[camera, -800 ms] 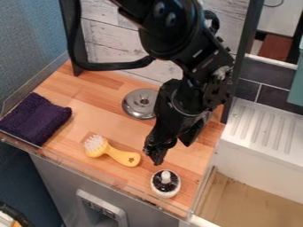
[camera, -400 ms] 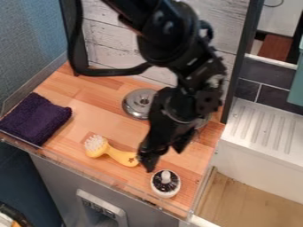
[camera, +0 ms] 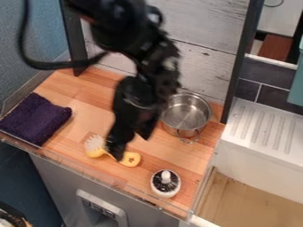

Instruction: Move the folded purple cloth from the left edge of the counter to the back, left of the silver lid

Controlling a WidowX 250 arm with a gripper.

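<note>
One yellow scrub brush (camera: pixel 95 152) by your gripper (camera: pixel 118 150): probably light, stiff; best hold, handle (camera: pixel 128 156). Claw state: you cannot tell.

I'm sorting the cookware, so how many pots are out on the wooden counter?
1. The metal pot stands at the back right of the wooden counter. The black arm covers part of the counter, so another may be hidden.

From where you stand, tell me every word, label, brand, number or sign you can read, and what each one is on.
There is no text that I can read.
The grey appliance's panel has small markings, too small to make out.
</note>
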